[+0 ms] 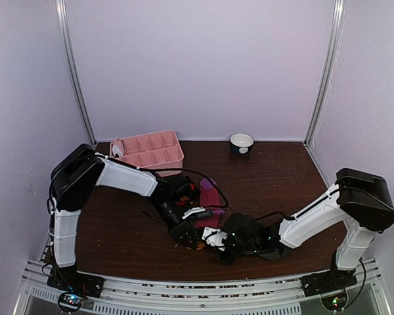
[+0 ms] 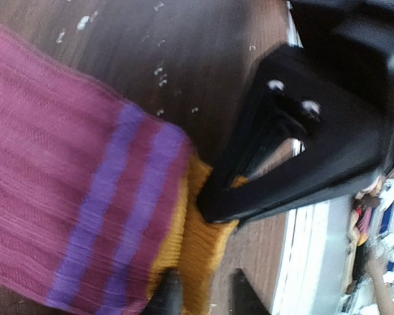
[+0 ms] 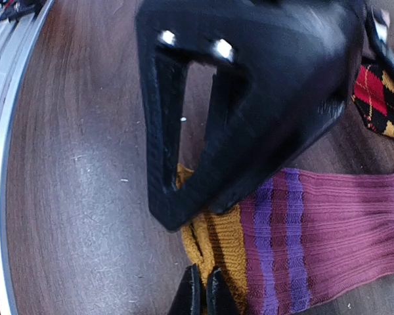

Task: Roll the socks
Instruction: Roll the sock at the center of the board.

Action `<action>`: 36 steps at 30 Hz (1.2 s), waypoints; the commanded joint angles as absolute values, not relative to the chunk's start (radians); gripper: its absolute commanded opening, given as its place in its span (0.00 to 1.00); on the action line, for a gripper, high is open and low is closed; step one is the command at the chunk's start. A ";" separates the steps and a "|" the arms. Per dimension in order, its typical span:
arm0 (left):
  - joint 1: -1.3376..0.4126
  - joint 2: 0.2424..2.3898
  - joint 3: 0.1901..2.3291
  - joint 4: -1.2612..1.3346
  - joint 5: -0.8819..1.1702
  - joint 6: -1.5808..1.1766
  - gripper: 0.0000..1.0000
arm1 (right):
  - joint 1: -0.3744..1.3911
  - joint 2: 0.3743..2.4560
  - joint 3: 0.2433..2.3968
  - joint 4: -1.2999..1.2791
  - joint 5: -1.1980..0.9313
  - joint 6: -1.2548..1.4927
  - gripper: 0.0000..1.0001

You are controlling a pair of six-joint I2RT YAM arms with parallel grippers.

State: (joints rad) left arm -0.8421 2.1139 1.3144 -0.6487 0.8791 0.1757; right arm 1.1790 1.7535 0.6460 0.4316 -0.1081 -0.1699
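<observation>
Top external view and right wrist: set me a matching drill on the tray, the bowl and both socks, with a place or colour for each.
1. pink tray
2. bowl
3. magenta sock
4. argyle sock

a. back, right of centre
b. black with red and yellow diamonds
c. back left
d. purple stripes, mustard cuff

Pairs: 1-c, 2-a, 3-d, 4-b

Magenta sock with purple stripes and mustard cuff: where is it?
Top view: magenta sock lies front-centre on the dark wooden table, cuff between left gripper and right gripper, black argyle sock alongside.
</observation>
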 commanded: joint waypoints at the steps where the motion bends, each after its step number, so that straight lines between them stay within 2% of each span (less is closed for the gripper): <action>1: -0.795 2.021 1.297 -0.615 0.868 0.238 0.40 | 1.115 1.742 0.659 0.399 -0.282 -0.038 0.00; 5: -0.741 1.944 1.230 -0.540 0.863 0.272 0.51 | 1.063 1.732 0.621 0.428 -0.371 0.068 0.00; 7: -0.739 1.909 1.201 -0.526 0.855 0.315 0.51 | 1.044 1.746 0.612 0.429 -0.405 0.108 0.00; 13: -0.788 1.758 1.043 -0.404 0.829 0.422 0.50 | 0.972 1.812 0.600 0.457 -0.524 0.218 0.00; 17: -0.887 1.705 0.996 -0.361 0.717 0.516 0.48 | 0.932 1.856 0.624 0.425 -0.582 0.253 0.00; 28: -0.958 1.794 1.053 -0.286 0.492 0.646 0.46 | 0.871 1.892 0.662 0.318 -0.627 0.316 0.00; 36: -0.969 1.813 1.039 -0.242 0.439 0.684 0.45 | 0.852 1.944 0.700 0.254 -0.656 0.354 0.00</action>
